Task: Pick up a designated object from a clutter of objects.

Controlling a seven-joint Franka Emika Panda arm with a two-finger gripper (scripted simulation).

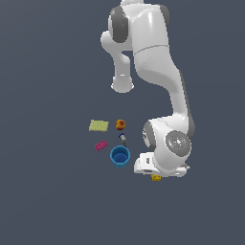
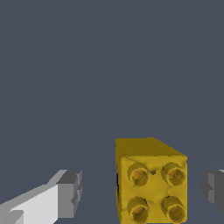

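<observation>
The designated object, a small yellow brick (image 2: 151, 183) with four studs on its facing side, lies on the grey floor between my fingers. My gripper (image 2: 140, 191) is open. One finger (image 2: 68, 194) stands well clear of the brick and the other finger (image 2: 214, 189) is a short gap away. In the exterior view only a corner of the yellow brick (image 1: 156, 177) peeks out under the white hand (image 1: 144, 164), which is low over it. The rest of the clutter of objects lies toward the exterior view's left.
A blue cup (image 1: 120, 156) stands upright close beside the hand. Beyond it are a tiny dark-and-white piece (image 1: 122, 139), a magenta flat brick (image 1: 101, 145), an orange-red fruit (image 1: 120, 125) and a pale yellow-green pad (image 1: 98, 126).
</observation>
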